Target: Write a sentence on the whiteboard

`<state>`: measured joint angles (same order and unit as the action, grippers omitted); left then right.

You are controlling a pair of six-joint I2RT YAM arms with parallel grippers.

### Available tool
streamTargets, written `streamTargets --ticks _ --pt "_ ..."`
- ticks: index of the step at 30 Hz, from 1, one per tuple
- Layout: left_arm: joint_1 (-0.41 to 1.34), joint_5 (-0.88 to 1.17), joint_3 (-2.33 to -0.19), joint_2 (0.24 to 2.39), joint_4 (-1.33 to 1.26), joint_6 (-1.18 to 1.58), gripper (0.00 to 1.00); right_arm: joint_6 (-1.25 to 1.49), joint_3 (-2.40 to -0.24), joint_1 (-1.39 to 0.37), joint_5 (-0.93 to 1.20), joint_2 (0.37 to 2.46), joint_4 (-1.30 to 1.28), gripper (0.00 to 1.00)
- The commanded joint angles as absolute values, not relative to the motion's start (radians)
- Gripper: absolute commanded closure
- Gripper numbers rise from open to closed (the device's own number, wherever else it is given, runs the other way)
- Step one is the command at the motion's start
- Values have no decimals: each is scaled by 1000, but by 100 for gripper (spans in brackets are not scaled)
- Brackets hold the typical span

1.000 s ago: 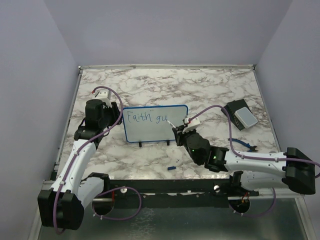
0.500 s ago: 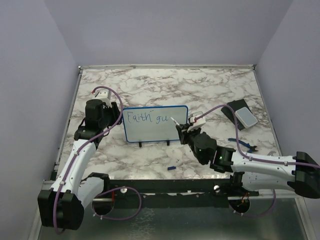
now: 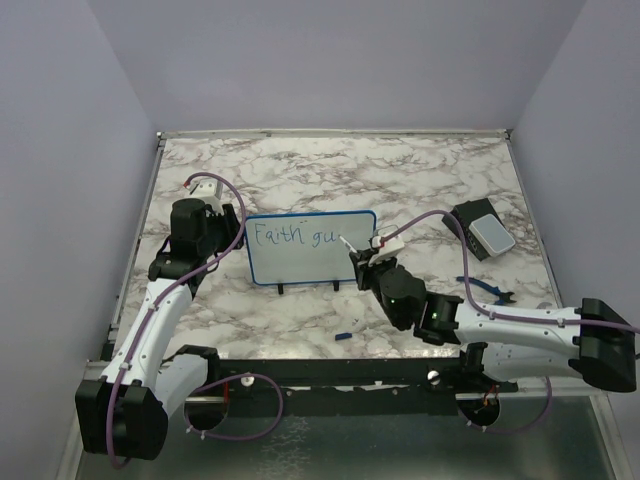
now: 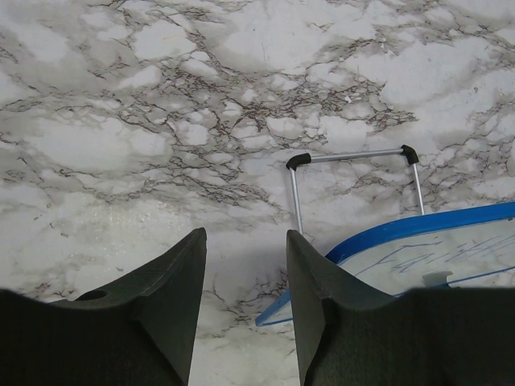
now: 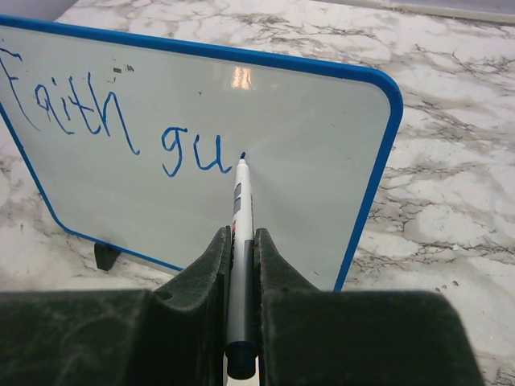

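Now your right fingers (image 5: 205,281) clamp the marker (image 5: 240,233), its tip at the whiteboard (image 3: 300,265) standing on the bench (image 3: 330,170), just after the sentence (image 5: 88,121), "Faith gu"; your left fingers (image 4: 173,297) stand apart by its left edge.

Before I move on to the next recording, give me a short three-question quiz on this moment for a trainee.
1. Fill in: the sentence on the whiteboard now reads "Faith __".
2. What does the right gripper hold? A) an eraser B) a marker C) nothing
3. True or false: the marker's tip is left of the "F".
Key: 1 gu; 2 B; 3 false, the tip is at the board just right of the "u".
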<state>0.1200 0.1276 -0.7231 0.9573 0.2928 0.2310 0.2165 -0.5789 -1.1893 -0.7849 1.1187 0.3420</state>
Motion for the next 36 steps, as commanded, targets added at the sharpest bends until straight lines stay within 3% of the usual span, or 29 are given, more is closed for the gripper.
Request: streamTargets --ticks 1,14,25,36 --pt "125 158 -710 941 279 237 54 234 -583 -1184 -830 1136 326 99" --pt "125 157 -709 937 279 236 54 316 -563 -1185 -794 1120 243 99" --pt "125 158 -709 938 278 235 54 210 -547 -1184 -696 1027 361 99" --pt "125 160 -709 938 278 237 54 158 -567 -1184 -777 1060 429 99"
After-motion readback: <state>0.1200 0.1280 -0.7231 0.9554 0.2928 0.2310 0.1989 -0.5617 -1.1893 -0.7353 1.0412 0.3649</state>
